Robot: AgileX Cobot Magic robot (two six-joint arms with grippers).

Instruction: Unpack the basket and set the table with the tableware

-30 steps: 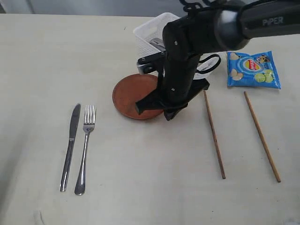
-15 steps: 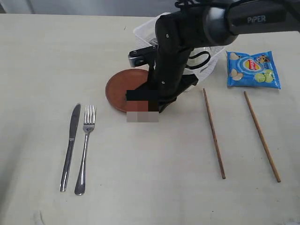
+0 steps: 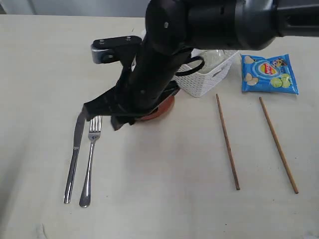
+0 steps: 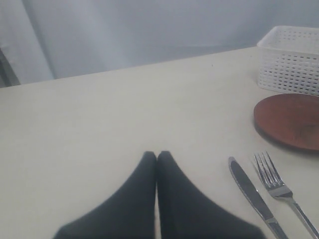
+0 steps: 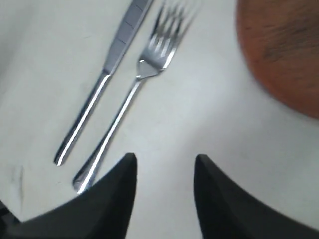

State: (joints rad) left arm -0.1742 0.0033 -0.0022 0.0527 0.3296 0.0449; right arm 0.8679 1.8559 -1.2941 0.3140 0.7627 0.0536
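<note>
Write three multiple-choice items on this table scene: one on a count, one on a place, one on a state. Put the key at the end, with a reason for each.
1. How many chopsticks lie on the table?
A. one
B. two
C. four

2. Where does the fork lie?
A. between the chopsticks
B. crossed over the knife
C. alongside the knife, nearer the chopsticks than it

3. How does the right end effector stand?
A. open, with nothing between its fingers
B. shut on the fork
C. shut on a chopstick

Key:
1 B: the exterior view shows two wooden sticks lying apart.
2 C: fork and knife lie side by side there, and the fork is on the chopstick side.
3 A: the right wrist view shows bare table in the gap between the fingers.
</note>
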